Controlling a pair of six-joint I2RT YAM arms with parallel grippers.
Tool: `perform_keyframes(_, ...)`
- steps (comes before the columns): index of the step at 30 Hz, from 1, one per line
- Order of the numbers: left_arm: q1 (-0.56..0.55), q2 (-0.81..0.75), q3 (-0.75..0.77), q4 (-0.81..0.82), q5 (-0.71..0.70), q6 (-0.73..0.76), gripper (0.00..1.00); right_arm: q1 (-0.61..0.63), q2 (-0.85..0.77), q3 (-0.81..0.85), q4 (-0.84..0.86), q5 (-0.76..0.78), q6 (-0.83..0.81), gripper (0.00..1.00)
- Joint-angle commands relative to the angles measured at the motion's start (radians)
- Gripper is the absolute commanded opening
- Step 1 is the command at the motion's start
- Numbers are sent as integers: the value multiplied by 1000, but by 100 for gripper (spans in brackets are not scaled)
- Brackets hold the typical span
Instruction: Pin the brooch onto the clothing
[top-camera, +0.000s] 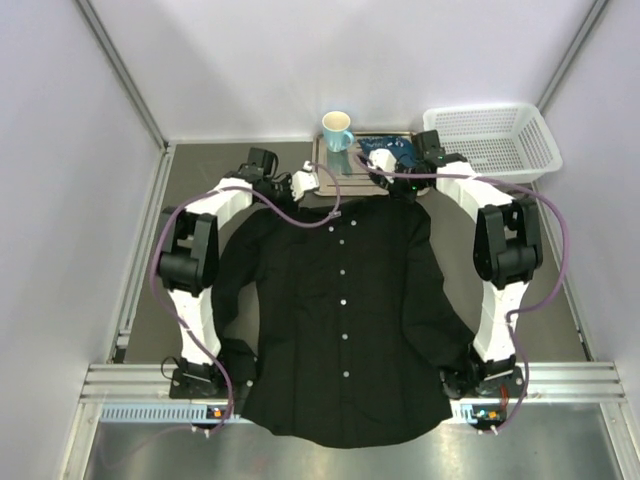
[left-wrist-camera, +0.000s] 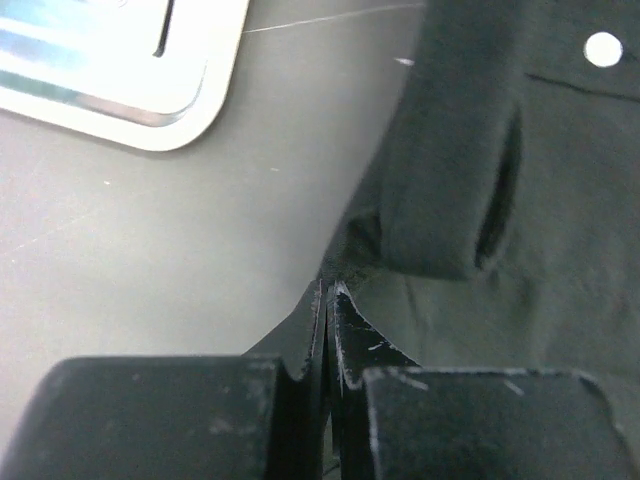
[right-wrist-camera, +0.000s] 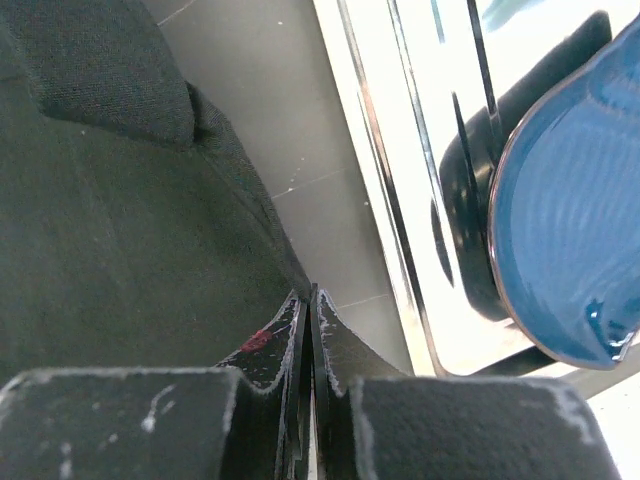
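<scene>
On the table: the clothing (top-camera: 340, 320) lies flat, front up, collar toward the far side, white buttons in a row down the middle.
Left gripper (left-wrist-camera: 326, 292): we see its fingers clenched on the cloth edge beside the collar.
Right gripper (right-wrist-camera: 306, 295): fingers clenched too, nipping the cloth edge on the collar's other side.
Brooch: we cannot make it out.
Tray (top-camera: 318, 165): just beyond the collar, carrying a mug (top-camera: 337, 128) and a blue plate (right-wrist-camera: 570, 220).
Basket (top-camera: 545, 130): far right, apart from the cloth.
</scene>
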Motion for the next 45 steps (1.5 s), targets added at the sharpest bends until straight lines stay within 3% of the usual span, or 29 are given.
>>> perform_keyframes(1, 33, 120, 185, -58, 20, -282, 0, -13, 69, 125, -79, -17, 179, 0)
perform_keyframes(10, 82, 218, 300, -20, 69, -452, 0, -30, 157, 244, -76, 64, 294, 0)
perform_keyframes(27, 95, 371, 492, 91, -115, -639, 0, -29, 314, 508, -66, 181, 426, 0)
perform_keyframes(31, 100, 388, 507, 129, -144, -676, 0, -27, 316, 545, -63, 208, 439, 9)
perform_keyframes(36, 106, 399, 541, 148, -157, -729, 1, -30, 302, 560, -58, 244, 445, 10)
perform_keyframes(37, 106, 402, 550, 144, -157, -730, 3, -30, 300, 560, -58, 248, 446, 24)
perform_keyframes(38, 106, 402, 561, 140, -163, -733, 16, -30, 300, 560, -60, 264, 448, 41)
perform_keyframes(40, 109, 393, 579, 111, -190, -729, 31, -29, 290, 554, -61, 288, 456, 62)
perform_keyframes(41, 121, 384, 588, 89, -190, -730, 47, -30, 261, 547, -67, 304, 453, 64)
perform_keyframes(44, 170, 310, 581, -38, -122, -724, 62, -32, 141, 473, -119, 295, 426, 71)
perform_keyframes(45, 183, 287, 572, -131, -111, -688, 76, -32, 106, 420, -145, 282, 407, 75)
